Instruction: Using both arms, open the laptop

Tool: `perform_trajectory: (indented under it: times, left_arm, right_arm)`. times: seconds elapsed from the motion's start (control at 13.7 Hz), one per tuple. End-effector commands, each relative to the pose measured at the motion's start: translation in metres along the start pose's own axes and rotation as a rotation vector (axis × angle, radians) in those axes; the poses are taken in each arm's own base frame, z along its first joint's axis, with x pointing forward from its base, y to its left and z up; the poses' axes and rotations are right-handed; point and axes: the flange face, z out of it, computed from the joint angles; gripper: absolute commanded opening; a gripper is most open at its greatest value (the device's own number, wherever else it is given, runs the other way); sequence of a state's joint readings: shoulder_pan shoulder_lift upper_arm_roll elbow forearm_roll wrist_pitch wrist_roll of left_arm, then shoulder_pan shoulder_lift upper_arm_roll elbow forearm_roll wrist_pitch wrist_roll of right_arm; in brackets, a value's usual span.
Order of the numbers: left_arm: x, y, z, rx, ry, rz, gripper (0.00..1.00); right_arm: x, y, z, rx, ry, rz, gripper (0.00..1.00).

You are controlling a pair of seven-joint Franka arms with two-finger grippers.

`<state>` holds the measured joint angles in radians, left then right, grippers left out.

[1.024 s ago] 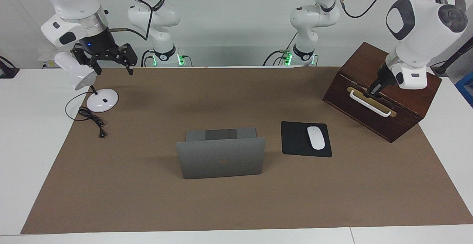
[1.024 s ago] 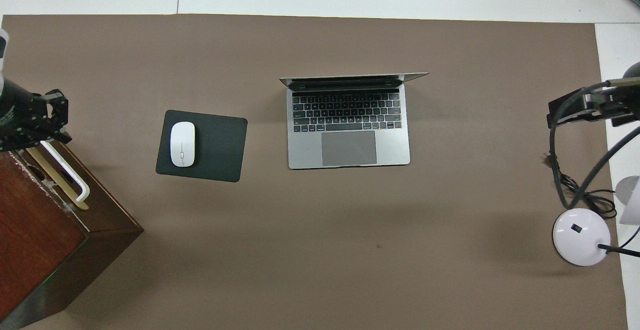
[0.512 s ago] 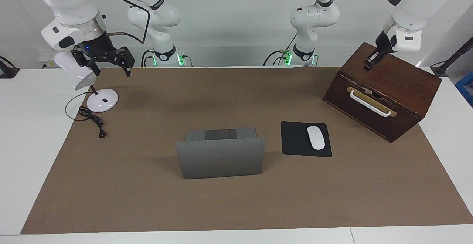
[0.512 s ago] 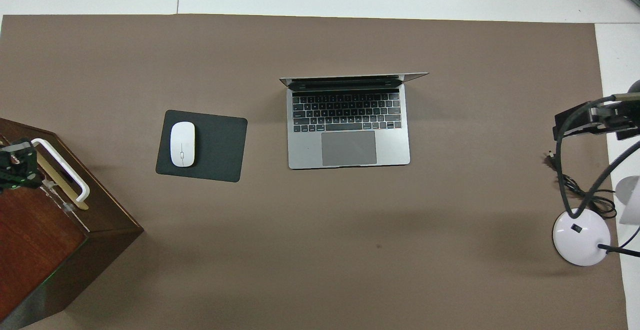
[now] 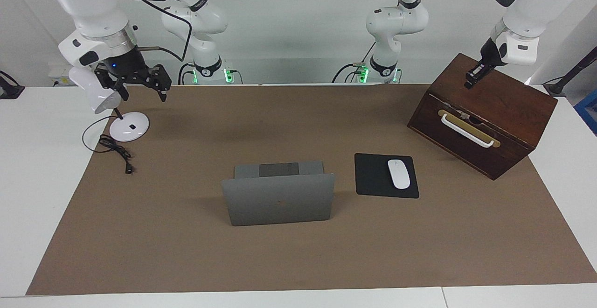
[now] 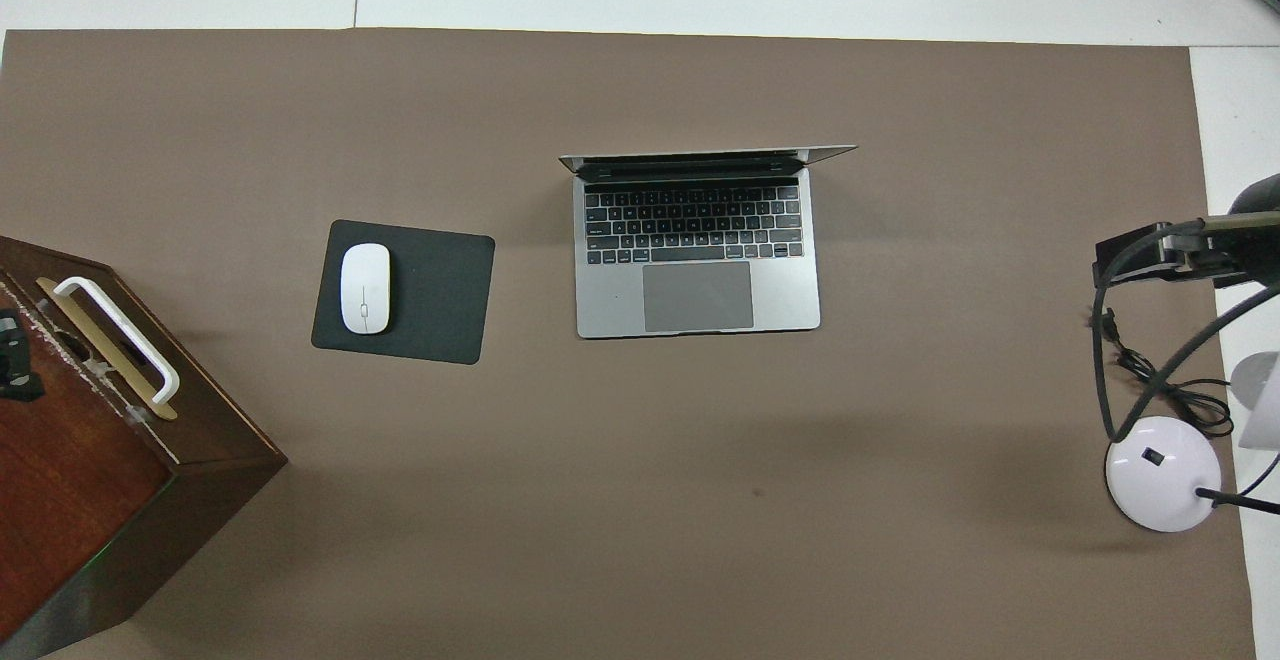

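The silver-grey laptop (image 5: 280,200) stands open in the middle of the brown mat, its lid upright and its keyboard (image 6: 695,230) facing the robots. Nothing touches it. My left gripper (image 5: 468,84) hangs shut over the top of the wooden box at the left arm's end, holding nothing; in the overhead view only a dark bit of the left gripper (image 6: 12,375) shows at the edge. My right gripper (image 5: 143,94) hovers open and empty over the mat's corner beside the lamp, and the right gripper (image 6: 1150,252) shows there from above as well.
A dark wooden box (image 5: 508,112) with a white handle (image 5: 466,130) sits at the left arm's end. A black mouse pad (image 5: 373,177) with a white mouse (image 5: 399,173) lies beside the laptop. A white desk lamp (image 5: 129,127) and its cable (image 5: 114,149) are at the right arm's end.
The left gripper has lifted from the box's handle to above the box's top. The right gripper has shifted slightly over the lamp corner. The laptop has stayed open and still.
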<state>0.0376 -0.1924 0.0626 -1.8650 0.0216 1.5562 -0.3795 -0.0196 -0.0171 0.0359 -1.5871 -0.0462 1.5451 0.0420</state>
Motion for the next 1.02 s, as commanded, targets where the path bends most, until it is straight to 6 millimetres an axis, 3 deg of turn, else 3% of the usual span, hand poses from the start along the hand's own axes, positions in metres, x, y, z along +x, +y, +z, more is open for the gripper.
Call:
perform_trajectory:
  times: [0.0,0.15,0.22,0.29,0.37,0.51,0.95]
  left_arm:
    - [0.017,0.01,0.015,0.025,-0.005,0.041,0.0]
    - [0.016,0.009,0.012,0.022,0.0,0.038,0.0]
    - [0.016,0.011,0.013,0.022,0.002,0.04,0.14]
    - [0.015,0.01,0.013,0.024,-0.004,0.032,0.45]
    - [0.015,0.008,0.011,0.024,-0.007,0.029,0.99]
    - [0.015,0.009,0.009,0.017,-0.004,0.032,1.0]
    - [0.019,0.044,0.001,-0.025,0.114,0.138,1.0]
  right_arm:
    - [-0.007,0.003,0.001,0.056,0.015,0.006,1.0]
    - [-0.007,0.003,0.0,0.06,0.016,0.007,1.0]
    - [-0.008,0.003,0.0,0.061,0.018,0.007,1.0]
    - [-0.007,0.003,0.0,0.061,0.016,0.007,1.0]
    - [-0.008,0.003,0.0,0.061,0.018,0.009,1.0]
    - [-0.007,0.003,0.0,0.061,0.016,0.009,1.0]
    - [-0.008,0.003,-0.003,0.061,0.021,0.007,1.0]
